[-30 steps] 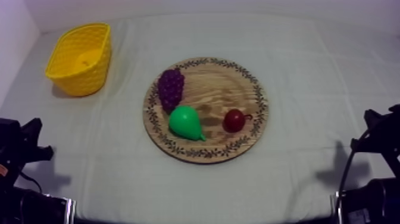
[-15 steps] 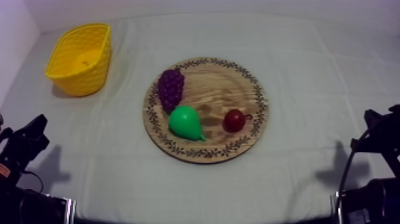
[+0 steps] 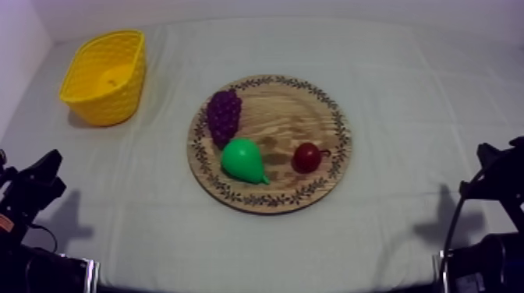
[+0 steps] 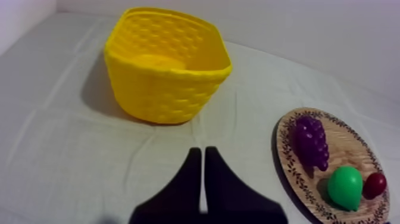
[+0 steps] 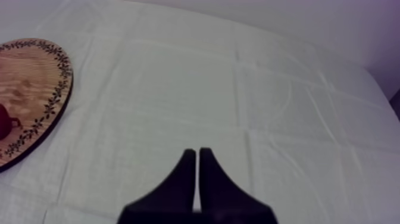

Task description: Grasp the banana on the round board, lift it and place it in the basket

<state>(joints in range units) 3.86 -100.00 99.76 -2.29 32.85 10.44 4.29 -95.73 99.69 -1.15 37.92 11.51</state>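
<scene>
We count one yellow basket (image 3: 105, 105), one round wooden board (image 3: 300, 105), one bunch of grapes (image 3: 224, 115), one pear (image 3: 243, 160) and one small red fruit (image 3: 306, 157).

A grey-white cloth (image 3: 405, 101) covers the whole surface (image 3: 156, 234), crossed by faint fold lines and shallow creases. A plain pale wall (image 3: 273, 8) rises behind its far edge, and a side wall (image 3: 14, 47) borders its left edge. The light is soft and even.
</scene>
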